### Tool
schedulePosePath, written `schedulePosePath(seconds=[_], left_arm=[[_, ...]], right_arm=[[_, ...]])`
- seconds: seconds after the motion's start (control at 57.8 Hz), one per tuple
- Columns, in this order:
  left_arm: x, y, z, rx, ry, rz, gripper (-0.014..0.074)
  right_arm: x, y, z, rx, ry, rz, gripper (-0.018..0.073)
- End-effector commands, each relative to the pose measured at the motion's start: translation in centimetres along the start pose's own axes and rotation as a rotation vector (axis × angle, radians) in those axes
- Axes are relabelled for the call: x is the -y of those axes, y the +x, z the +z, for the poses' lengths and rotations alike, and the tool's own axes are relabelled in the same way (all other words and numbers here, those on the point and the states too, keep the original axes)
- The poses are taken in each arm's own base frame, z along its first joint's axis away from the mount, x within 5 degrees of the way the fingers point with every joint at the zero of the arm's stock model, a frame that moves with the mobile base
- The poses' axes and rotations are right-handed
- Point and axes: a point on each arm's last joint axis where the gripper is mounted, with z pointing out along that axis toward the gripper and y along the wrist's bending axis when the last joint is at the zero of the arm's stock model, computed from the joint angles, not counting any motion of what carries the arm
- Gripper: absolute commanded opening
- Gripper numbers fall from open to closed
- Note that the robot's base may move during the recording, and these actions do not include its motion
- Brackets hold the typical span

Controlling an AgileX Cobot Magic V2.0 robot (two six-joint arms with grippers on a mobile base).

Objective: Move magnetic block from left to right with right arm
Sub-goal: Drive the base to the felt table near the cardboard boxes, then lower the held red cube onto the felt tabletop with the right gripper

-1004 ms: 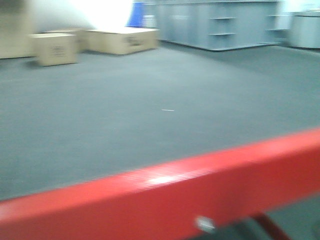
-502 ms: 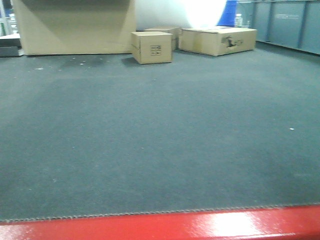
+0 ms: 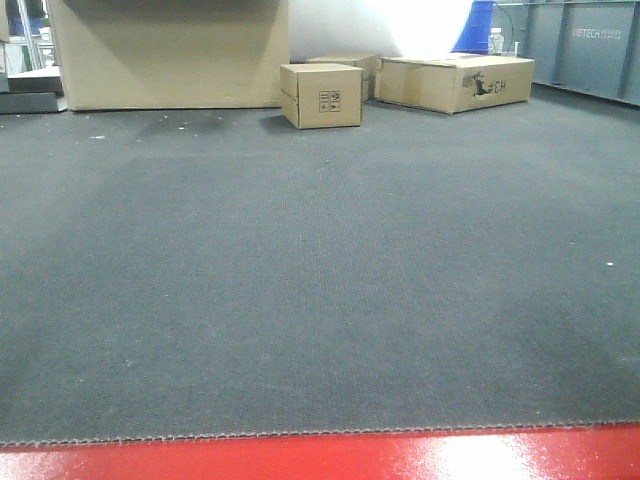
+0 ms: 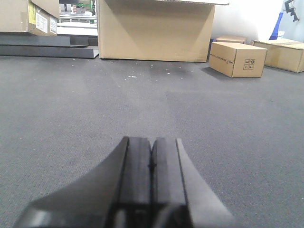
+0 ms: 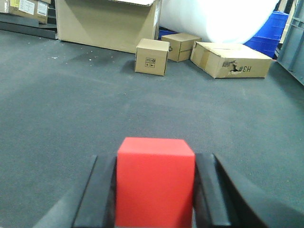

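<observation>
Looking out from the front-facing view, a dark grey carpet (image 3: pixel 300 280) fills nearly the whole picture, with a glossy red strip (image 3: pixel 320 458) along the edge at six o'clock. At about twelve o'clock stands a small box (image 3: pixel 321 95) of tan cardboard with printed marks on its face. A flat box (image 3: pixel 455 82) lies toward one o'clock and a large box (image 3: pixel 170 55) toward eleven o'clock. A blue drum (image 3: pixel 478 25) shows behind the flat box. Neither arm nor the magnetic block appears in this view.

In the left wrist view, the left gripper (image 4: pixel 152 142) reaches in from six o'clock with its two black pads (image 4: pixel 137 166) pressed flat against each other – nothing sits between them. Beyond it the carpet runs to the large box at twelve o'clock, and the small box sits at about two o'clock.

In the right wrist view, the right gripper (image 5: pixel 156 161) comes in from six o'clock with the magnetic block (image 5: pixel 156 190) clamped between its black fingers (image 5: pixel 102 190), one against each side of the cube. The block's top face is level and its red front face fills the gap from finger to finger. Past it lies open carpet. At twelve o'clock is the small box, a second one just behind it toward one o'clock, and the flat box – torn at one end – farther round toward two o'clock. The large box stands at eleven o'clock.
</observation>
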Motion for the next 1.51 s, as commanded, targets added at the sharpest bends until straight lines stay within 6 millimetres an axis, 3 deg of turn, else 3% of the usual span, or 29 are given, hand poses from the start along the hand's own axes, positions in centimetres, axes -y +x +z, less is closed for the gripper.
schedulePosePath(seconds=[0.0,0.485,0.641,0.952,1.16,1.316,1.489], left_arm=[[-0.1,-0.6,-0.1,0.091,-0.004,-0.012,-0.0126],[-0.1,-0.6,-0.1,0.091,-0.004,-0.012,-0.0126],[-0.1,-0.6,-0.1,0.091,-0.004,-0.012,-0.0126],[-0.1,-0.6,-0.1,0.091,-0.004,-0.012,-0.0126],[-0.1,-0.6,-0.1,0.091,-0.004,-0.012,-0.0126],[-0.1,-0.6,-0.1,0.091,-0.004,-0.012,-0.0126],[-0.1,-0.6,-0.1,0.091,-0.004,-0.012,-0.0126]], right_arm=[[0.0,-1.5,-0.4,0.110,0.002,-0.016,0.0194],[0.0,-1.6,-0.4,0.119,-0.001,-0.012,0.0194],[-0.3,-2.5,1.1,0.070,-0.018,-0.003,0.0194],[-1.7,-7.1,10.3,-0.192,-0.099,-0.151,0.0195],[-4.4,-9.5,16.7,-0.310,-0.209,-0.168,0.0195],[-7.6,-9.9,21.6,-0.464,-0.296,-0.169,0.0195],[-10.4,-8.7,27.1,-0.645,-0.338,-0.145,0.0195]])
